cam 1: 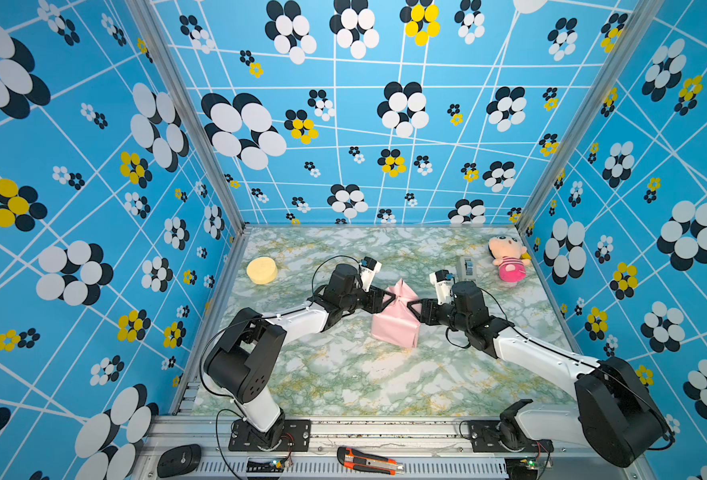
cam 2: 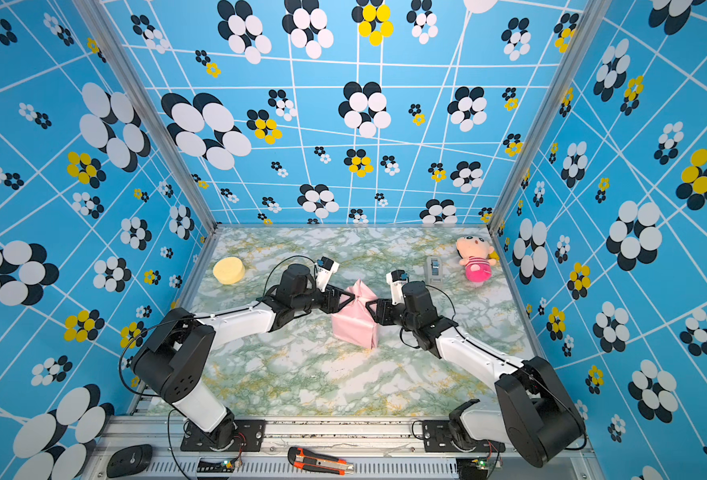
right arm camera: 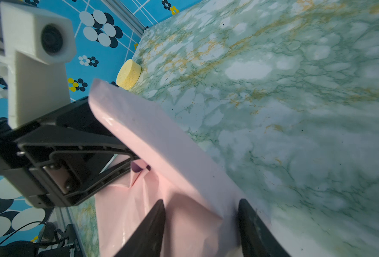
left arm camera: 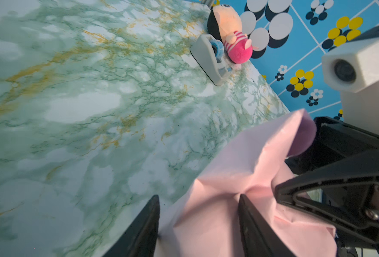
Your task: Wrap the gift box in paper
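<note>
Paper (cam 1: 394, 328) sits in the middle of the table (cam 1: 343, 374), pink side out, folded into a boxy bundle. The gift box cannot be seen under it. The left pincer (left arm camera: 198, 198) and the right pincer (right arm camera: 200, 201) meet at the far end of the bundle, one from each side. Each has its two fingers part way apart with loose paper between them. I cannot tell if they squeeze it. A tape dispenser (cam 1: 466, 268) and a doll (cam 1: 509, 257) lie at the back right.

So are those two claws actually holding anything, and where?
Cannot tell: left gripper and right gripper straddle far folds of the creased pale pink paper, jaws apart.
</note>
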`<state>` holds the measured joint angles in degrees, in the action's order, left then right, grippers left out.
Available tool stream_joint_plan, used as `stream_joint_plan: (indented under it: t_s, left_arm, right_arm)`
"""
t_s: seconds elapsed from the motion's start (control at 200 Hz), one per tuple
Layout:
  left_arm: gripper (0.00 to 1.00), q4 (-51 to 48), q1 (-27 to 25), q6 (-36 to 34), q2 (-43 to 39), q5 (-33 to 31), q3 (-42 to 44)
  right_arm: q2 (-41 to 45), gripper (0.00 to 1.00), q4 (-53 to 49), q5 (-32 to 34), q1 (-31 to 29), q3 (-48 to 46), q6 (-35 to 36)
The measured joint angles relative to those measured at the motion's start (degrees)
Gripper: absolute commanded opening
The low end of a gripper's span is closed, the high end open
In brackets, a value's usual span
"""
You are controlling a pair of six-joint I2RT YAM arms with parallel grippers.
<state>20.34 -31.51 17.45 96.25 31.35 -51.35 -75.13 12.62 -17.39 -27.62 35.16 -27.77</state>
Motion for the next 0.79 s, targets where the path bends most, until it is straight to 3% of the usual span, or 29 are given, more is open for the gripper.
stream_joint_plan:
  t_s: [0.385, 0.585, 0.795]
  left_arm:
    - [0.53, -10.3, 1.1, -11.8, 7.1, 10.5, -11.2]
    - [0.45, -12.3, 1.1, -14.8, 8.1, 12.3, -12.9]
    - [0.44, -12.6, 1.1, -16.7, 7.8, 12.4, -12.7]
  right_arm:
    - [-1.9, 0.56, -5.6, -7.2, 3.4, 3.6, 7.1]
    - [-2.8, 0.57, -8.9, -8.3, 3.4, 5.9, 11.3]
    - [-3.1, 0.59, -14.7, -9.1, 4.1, 9.6, 18.8]
